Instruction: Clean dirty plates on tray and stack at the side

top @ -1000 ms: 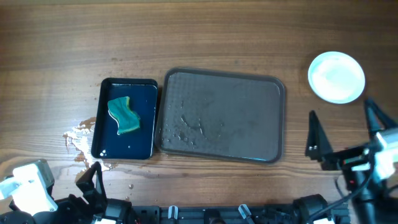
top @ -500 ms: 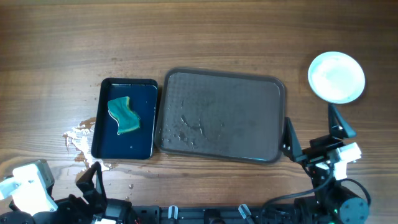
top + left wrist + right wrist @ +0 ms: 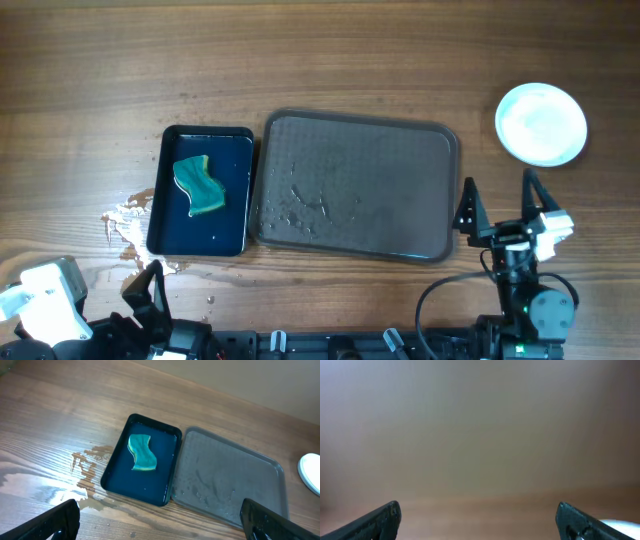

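White plates [image 3: 541,123] sit stacked on the table at the far right, no blue smear showing; how many are in the stack I cannot tell. Their edge shows in the left wrist view [image 3: 310,467] and right wrist view [image 3: 620,523]. The dark grey-brown tray [image 3: 355,186] lies in the middle, bare and wet; it also shows in the left wrist view [image 3: 230,485]. My right gripper [image 3: 500,205] is open and empty, right of the tray and below the plates. My left gripper [image 3: 150,290] is open and empty at the front left edge.
A glossy black tray [image 3: 203,240] holding a green sponge [image 3: 200,184] lies left of the big tray. A puddle of water [image 3: 128,225] spreads on the wood to its left and front. Arm bases and cables line the front edge.
My right arm has come down and a little left toward the tray and turned, its open gripper now pointing away from me just right of the tray. The left arm has not moved.
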